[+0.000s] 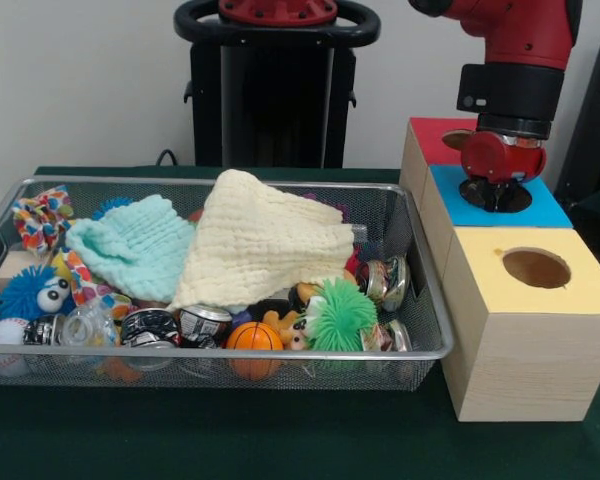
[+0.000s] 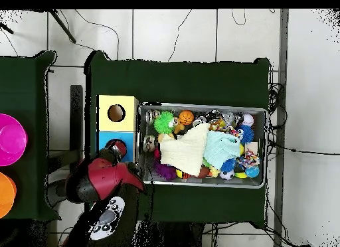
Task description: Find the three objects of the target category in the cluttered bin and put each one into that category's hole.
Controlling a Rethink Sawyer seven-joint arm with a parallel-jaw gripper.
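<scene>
The silver wire-mesh bin (image 1: 432, 300) stands at the left, full of clutter. A pale yellow cloth (image 1: 265, 240) and a mint cloth (image 1: 135, 250) lie on top. Below them are a green fuzzy ball (image 1: 338, 318), a small orange basketball (image 1: 253, 337), a blue fuzzy ball with eyes (image 1: 25, 292), a baseball (image 1: 2, 335) and several round tins (image 1: 202, 322). My gripper (image 1: 495, 194) hangs at the hole of the blue-topped box (image 1: 540, 208), right of the bin. Nothing shows in it. In the overhead view the bin (image 2: 202, 105) lies right of the boxes.
Three wooden boxes stand in a row beside the bin: red-topped (image 1: 432, 138) farthest, blue-topped in the middle, yellow-topped (image 1: 580, 285) nearest, each with a round hole. My red arm (image 2: 99, 179) covers the red box from above. Pink and orange discs (image 2: 10, 139) lie on a side table.
</scene>
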